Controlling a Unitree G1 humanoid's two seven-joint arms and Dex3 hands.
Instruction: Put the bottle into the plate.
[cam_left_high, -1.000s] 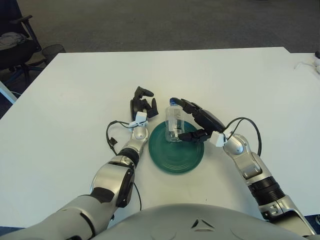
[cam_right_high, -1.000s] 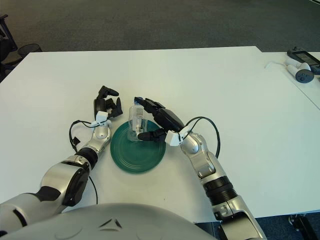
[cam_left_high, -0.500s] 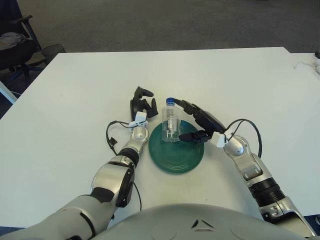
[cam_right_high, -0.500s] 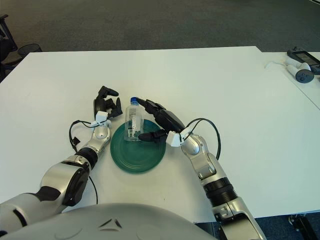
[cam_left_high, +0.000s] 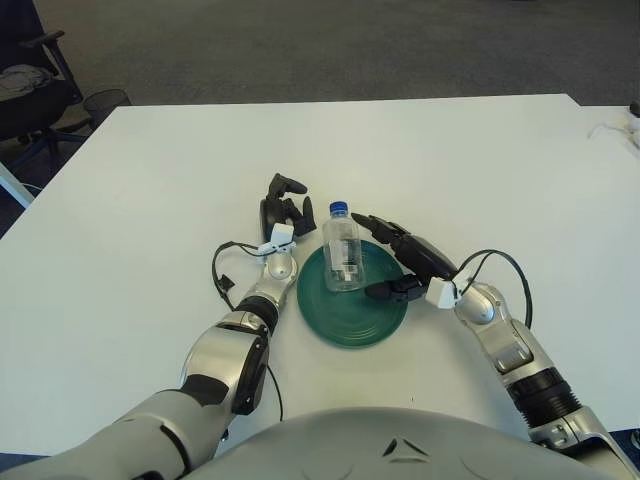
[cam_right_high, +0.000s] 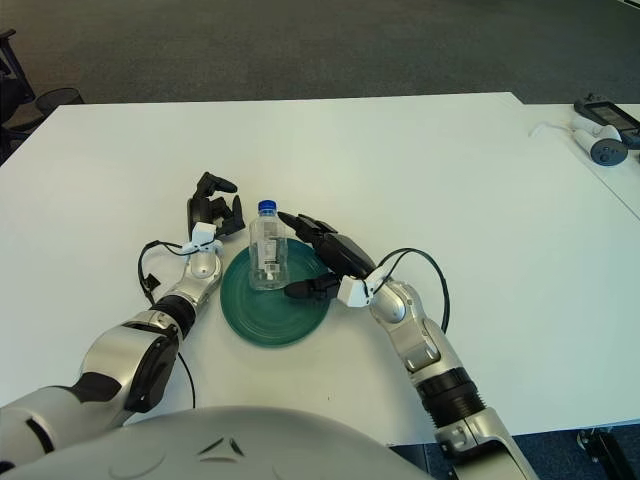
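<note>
the main risk from here is a knock: the right hand (cam_left_high: 392, 260) sits just beside the clear plastic bottle with a blue cap (cam_left_high: 342, 248), its fingers spread apart and holding nothing, with 1 finger near the bottle's shoulder and another low by its base. a sideways drift of that hand, or a finger catching the wall on the way out, could push the long, narrow, light bottle and send it rolling off the round dark green plate (cam_left_high: 352, 315). the plate's ridged surface may make the footing less sure.

the bottle lies on its side on the far part of the plate, long axis roughly level, cap pointing to the far side of the table. the left hand (cam_left_high: 282, 207) shows just left of the plate on the white worktop (cam_left_high: 150, 180), fingers loosely curled and holding nothing.
</note>
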